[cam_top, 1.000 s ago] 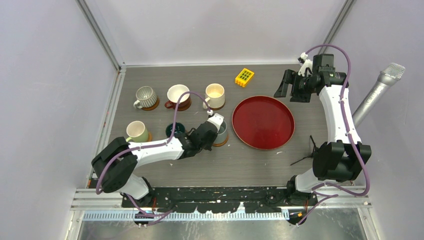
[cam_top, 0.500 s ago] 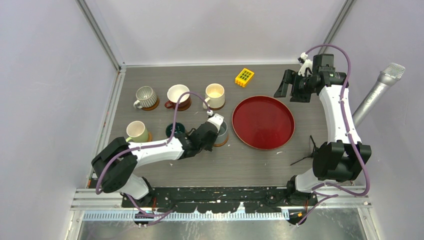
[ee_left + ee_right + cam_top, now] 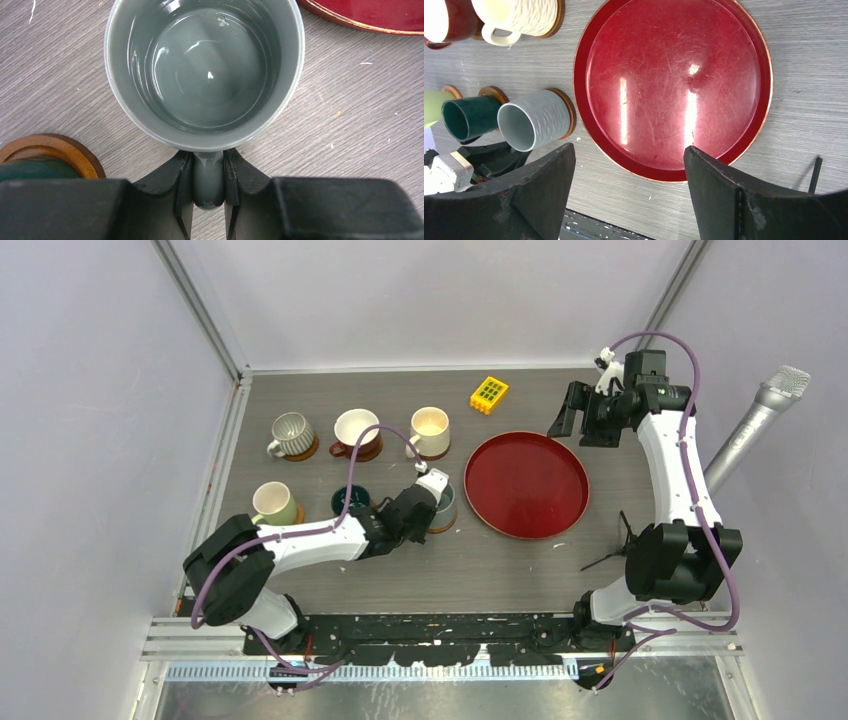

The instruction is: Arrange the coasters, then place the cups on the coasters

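The plain grey mug (image 3: 205,75) stands upright with a brown coaster (image 3: 569,111) under its base. Whether it has fully settled cannot be told. The left gripper (image 3: 207,157) is clamped on the mug's handle (image 3: 208,190), one black finger pressed to each side.

In the top view, the dark teal mug (image 3: 471,117) is at the grey mug's 9 o'clock, just beside it on its own coaster (image 3: 60,150). Further round at 9 o'clock is the pale green mug (image 3: 272,502). The cream mug (image 3: 430,430) stands at 12 o'clock, and the brown mug (image 3: 355,430) and the ribbed mug (image 3: 291,433) run off toward 10 o'clock.

At 3 o'clock lies the glossy red tray (image 3: 674,85), its rim near the grey mug's coaster. The right gripper (image 3: 629,150) hangs at the tray's 1 o'clock, jaws spread wide, holding nothing. A yellow block (image 3: 489,394) lies at the tray's 11 o'clock.
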Controlling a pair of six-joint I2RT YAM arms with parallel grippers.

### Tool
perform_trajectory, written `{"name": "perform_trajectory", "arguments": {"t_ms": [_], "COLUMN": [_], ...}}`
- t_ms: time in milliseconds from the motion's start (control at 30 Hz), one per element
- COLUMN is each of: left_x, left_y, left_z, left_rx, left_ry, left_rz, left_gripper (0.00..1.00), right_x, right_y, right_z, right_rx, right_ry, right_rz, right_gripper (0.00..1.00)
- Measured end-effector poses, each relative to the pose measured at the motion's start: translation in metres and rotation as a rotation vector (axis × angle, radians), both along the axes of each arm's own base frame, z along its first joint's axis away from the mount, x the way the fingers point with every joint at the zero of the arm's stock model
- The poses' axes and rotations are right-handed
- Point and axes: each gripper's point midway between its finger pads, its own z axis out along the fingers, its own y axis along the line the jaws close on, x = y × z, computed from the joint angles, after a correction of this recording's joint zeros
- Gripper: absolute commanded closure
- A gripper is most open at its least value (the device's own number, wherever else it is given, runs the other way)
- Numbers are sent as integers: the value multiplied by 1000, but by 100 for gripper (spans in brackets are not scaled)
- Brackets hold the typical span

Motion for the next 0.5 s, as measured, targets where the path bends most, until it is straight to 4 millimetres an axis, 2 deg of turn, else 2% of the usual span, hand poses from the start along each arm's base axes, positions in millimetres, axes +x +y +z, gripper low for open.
{"name": "perform_trajectory", "arguments": {"t_ms": [300,500], "left_x": [-4,-10], "left_y": [-1,-3], "left_z": [1,1], "left_rx": [-3,2], "left_ry": [11,16], "left_rz": [-8,-25], "left_gripper": [81,78], "right_x": [-1,-2], "right_y": [0,0], "right_z": [2,3], "right_rx": [0,-1], "right_ry": [-5,-10], "right_rz": [0,0], "right_gripper": [16,16]}}
